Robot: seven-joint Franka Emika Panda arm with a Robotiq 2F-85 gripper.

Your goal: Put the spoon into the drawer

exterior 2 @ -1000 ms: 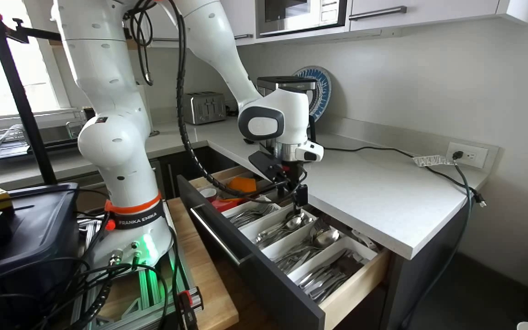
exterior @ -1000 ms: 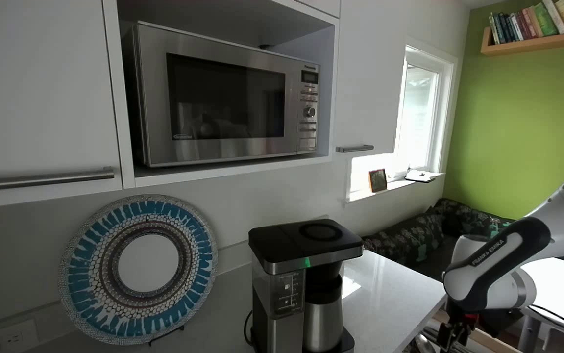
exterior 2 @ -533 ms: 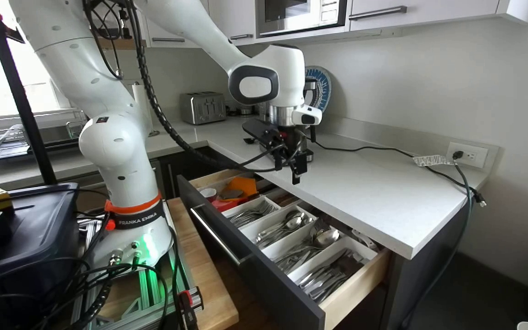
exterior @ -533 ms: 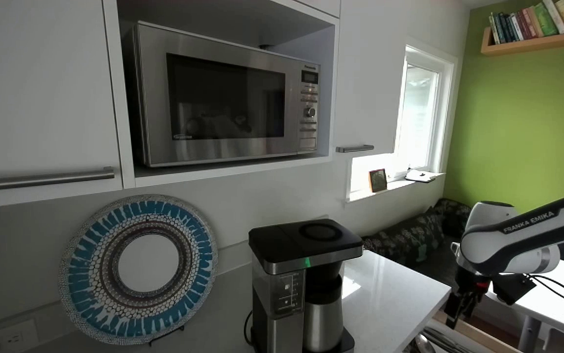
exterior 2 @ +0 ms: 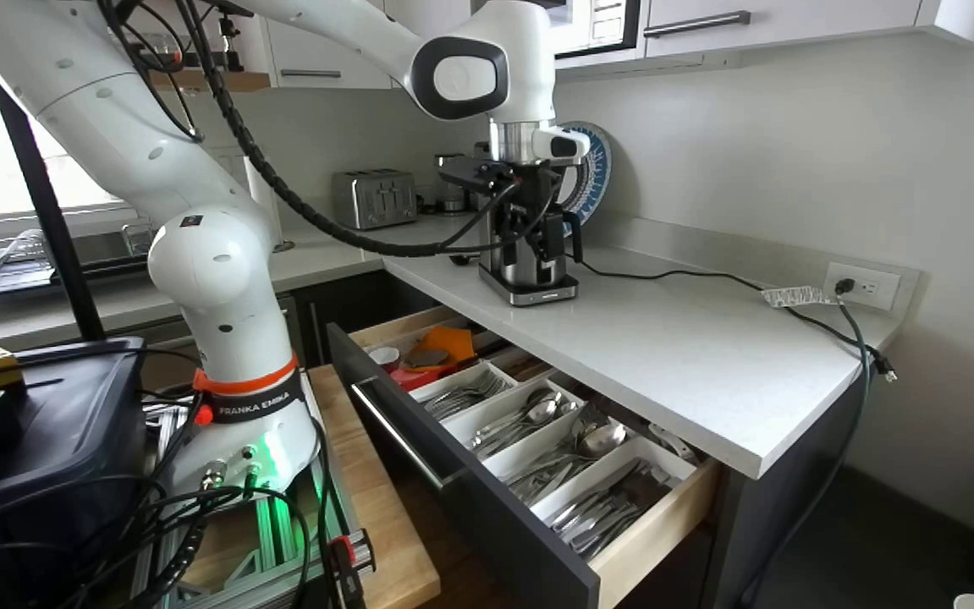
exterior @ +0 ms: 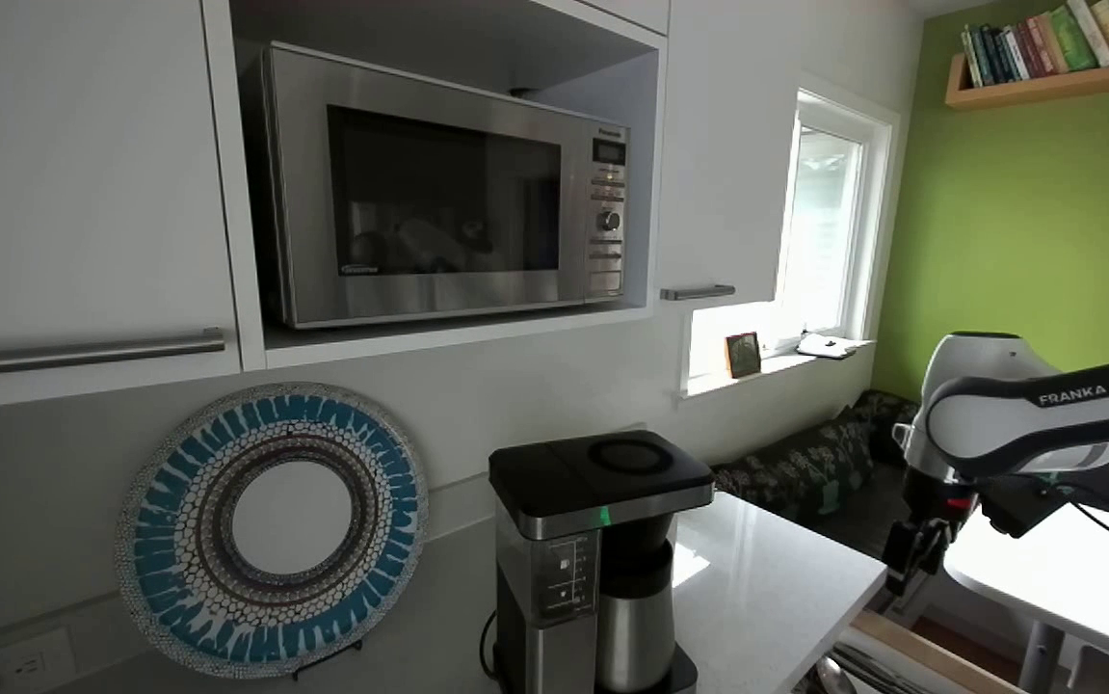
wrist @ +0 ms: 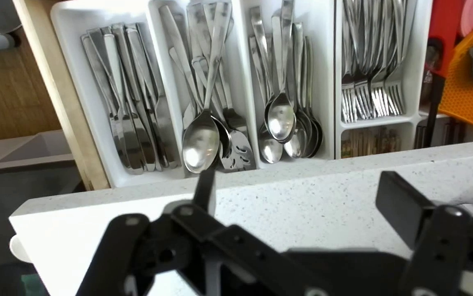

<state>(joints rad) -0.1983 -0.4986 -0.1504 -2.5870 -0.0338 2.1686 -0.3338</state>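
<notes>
1. Worktop (exterior 2: 690, 338): front edge projects over the rear of the drawer (exterior 2: 495, 524); in the wrist view that edge runs between my fingers (wrist: 400, 209) and the drawer's compartments
2. Drawer: pulled out, lower than my gripper (wrist: 300, 191) in both exterior views and well apart from it
3. Spoon compartment (wrist: 322, 61): white, between the serving pieces (wrist: 200, 142) and the forks (wrist: 368, 49); several spoons overlap here, so I cannot certify which one the task means
4. Gripper: fingers spread wide apart, nothing held; whether they stand plumb over worktop or drawer I cannot tell
5. Spoon (wrist: 281, 117): topmost in the spoon compartment, taken by me as the likeliest subject; it lies past the worktop edge and lower than my fingers, bowl toward that edge, handle running away from me; its long axis crosses the line joining my fingertips nearly square, bowl ahead of the gap; in my judgement the placing is done and the coming move calls only for rising away; should a regrasp be ordered, the reach is forward past the edge, then down, handle between the fingers, with little turn of the wrist
</notes>
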